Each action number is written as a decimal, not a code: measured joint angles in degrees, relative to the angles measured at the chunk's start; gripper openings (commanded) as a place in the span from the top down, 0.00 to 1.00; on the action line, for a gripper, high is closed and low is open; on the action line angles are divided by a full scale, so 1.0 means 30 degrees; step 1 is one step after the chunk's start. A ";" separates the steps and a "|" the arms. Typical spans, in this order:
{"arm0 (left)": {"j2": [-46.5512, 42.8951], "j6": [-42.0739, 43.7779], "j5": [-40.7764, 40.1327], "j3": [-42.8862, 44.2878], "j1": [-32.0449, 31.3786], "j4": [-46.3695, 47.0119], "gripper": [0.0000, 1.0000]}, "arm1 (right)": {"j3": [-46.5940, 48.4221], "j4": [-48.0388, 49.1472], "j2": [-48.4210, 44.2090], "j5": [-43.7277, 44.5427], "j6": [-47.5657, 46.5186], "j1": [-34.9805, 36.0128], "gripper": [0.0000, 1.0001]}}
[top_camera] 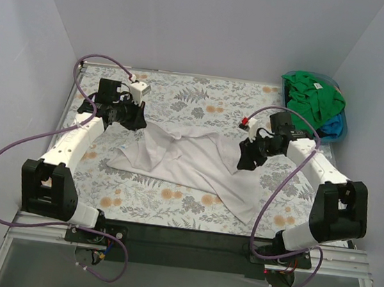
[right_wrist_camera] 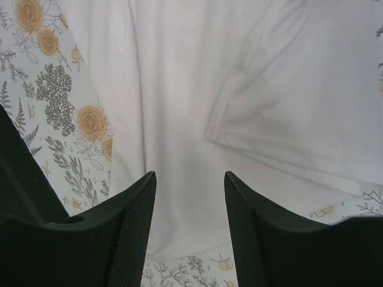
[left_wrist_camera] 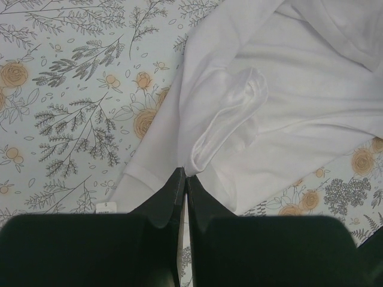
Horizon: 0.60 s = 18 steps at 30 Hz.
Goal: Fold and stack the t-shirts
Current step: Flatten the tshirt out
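A white t-shirt [top_camera: 189, 163] lies crumpled and spread across the middle of the floral table cloth [top_camera: 184, 93]. My left gripper [top_camera: 137, 120] is at its far left corner, shut on a fold of the white t-shirt [left_wrist_camera: 233, 119], pinched at the fingertips [left_wrist_camera: 177, 179]. My right gripper [top_camera: 247, 161] hovers over the shirt's right side, open and empty, with white fabric [right_wrist_camera: 239, 107] below the open jaws [right_wrist_camera: 190, 179]. A green t-shirt [top_camera: 313, 95] and a blue t-shirt [top_camera: 333, 127] lie bunched in a bin at the far right.
The blue bin [top_camera: 342, 127] stands at the table's far right corner. White walls enclose the table on three sides. A small size label [left_wrist_camera: 105, 207] shows by the shirt's collar edge. Purple cables loop beside both arms.
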 measured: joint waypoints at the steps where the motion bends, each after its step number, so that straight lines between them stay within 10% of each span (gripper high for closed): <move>1: 0.0015 -0.0015 0.0036 -0.0007 0.0000 0.0007 1.00 | 0.0080 0.0000 -0.0117 0.0109 -0.0022 -0.0095 0.43; 18: 0.0583 -0.0270 0.0270 -0.0007 0.0000 0.0007 1.00 | 0.1392 0.1151 0.3701 0.4568 0.2295 0.2543 0.48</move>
